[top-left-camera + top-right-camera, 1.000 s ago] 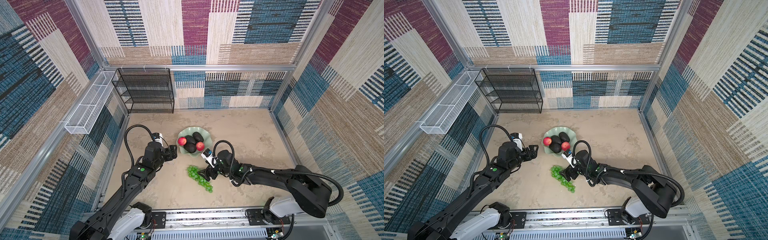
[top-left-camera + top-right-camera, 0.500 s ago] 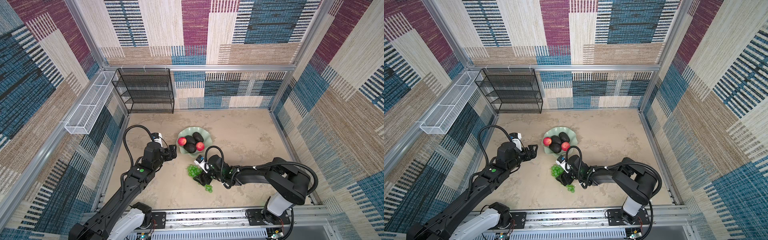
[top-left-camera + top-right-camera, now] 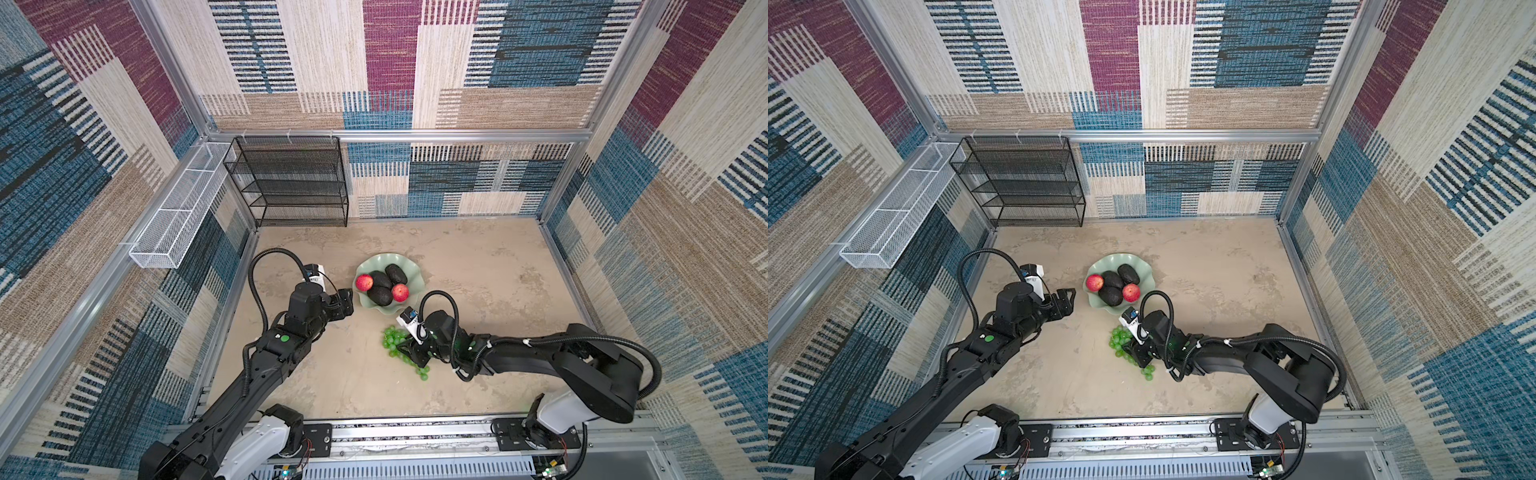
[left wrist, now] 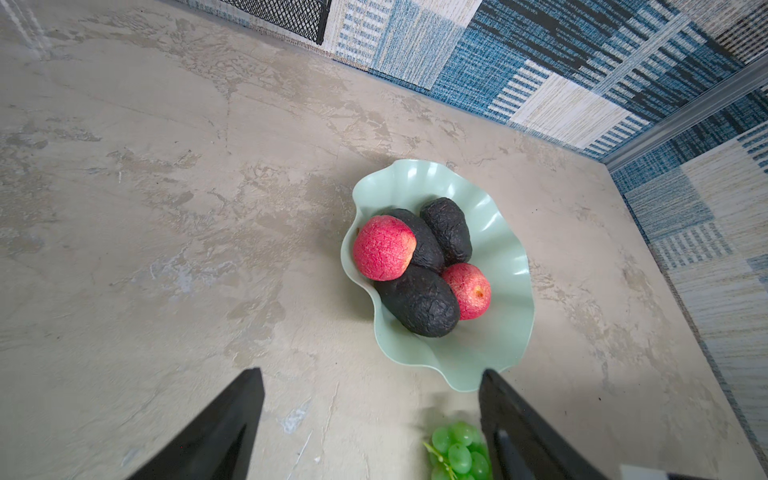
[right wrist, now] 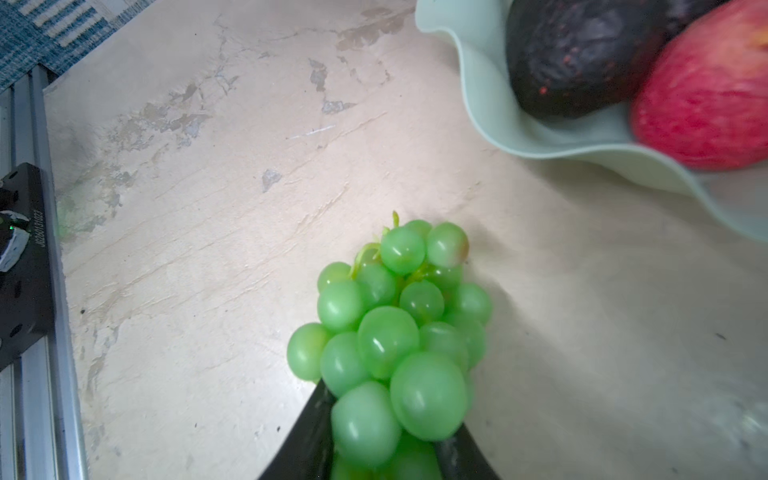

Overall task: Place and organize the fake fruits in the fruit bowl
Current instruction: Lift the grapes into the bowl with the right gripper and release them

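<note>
Right hand (image 5: 388, 409): closed on the middle of the grapes (image 5: 386, 340), low over the counter (image 5: 208, 208), just outside the bowl (image 5: 478, 91).
Left hand (image 4: 370, 374): open wide, empty, beside the bowl.
In bowl: three avocados (image 4: 419, 301), two apples (image 4: 382, 253), crowded together.
Risk: slipping of the smooth round berries from the grip; catching of the hanging ends on the wavy rim; pushing an apple out.
Textures: grapes glossy; avocados dark, bumpy, egg-shaped; apples red, dull; bowl shallow, pale green, shiny.
</note>
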`<state>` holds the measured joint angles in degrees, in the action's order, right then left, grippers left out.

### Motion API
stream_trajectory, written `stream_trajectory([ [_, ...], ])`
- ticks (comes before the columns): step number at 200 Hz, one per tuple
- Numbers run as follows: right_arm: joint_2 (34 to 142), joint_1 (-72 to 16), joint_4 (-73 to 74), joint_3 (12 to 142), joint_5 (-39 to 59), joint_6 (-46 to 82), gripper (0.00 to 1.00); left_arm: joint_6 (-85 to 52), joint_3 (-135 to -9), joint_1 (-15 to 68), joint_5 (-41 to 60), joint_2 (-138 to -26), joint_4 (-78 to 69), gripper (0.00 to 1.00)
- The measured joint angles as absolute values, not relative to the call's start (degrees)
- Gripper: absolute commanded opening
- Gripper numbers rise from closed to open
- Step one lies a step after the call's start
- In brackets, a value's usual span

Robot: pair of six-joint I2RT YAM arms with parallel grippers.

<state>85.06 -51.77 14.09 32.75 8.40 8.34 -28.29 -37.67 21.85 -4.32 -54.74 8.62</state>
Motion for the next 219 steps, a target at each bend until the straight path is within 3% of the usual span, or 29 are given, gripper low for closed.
stream_trajectory([
  [45, 71.2, -49.7, 8.1, 33.8, 6.2, 8.7, 0.34, -28.3, -37.7, 21.8, -4.5, -54.7, 8.6, 0.84],
  [80, 68.6, -44.6, 6.6, 39.7, 5.6, 7.4, 0.34, -28.3, -37.7, 21.6, -4.6, -54.3, 8.6, 0.85],
  [147, 86.5, -37.4, 11.5, 55.8, 9.0, 2.6, 0.34, -27.8, -37.6, 21.5, -5.8, -52.3, 9.2, 0.85],
  [219, 106.3, -35.8, 14.3, 66.8, 12.5, 0.4, 0.35, -27.2, -36.9, 21.3, -7.4, -50.5, 10.1, 0.85],
])
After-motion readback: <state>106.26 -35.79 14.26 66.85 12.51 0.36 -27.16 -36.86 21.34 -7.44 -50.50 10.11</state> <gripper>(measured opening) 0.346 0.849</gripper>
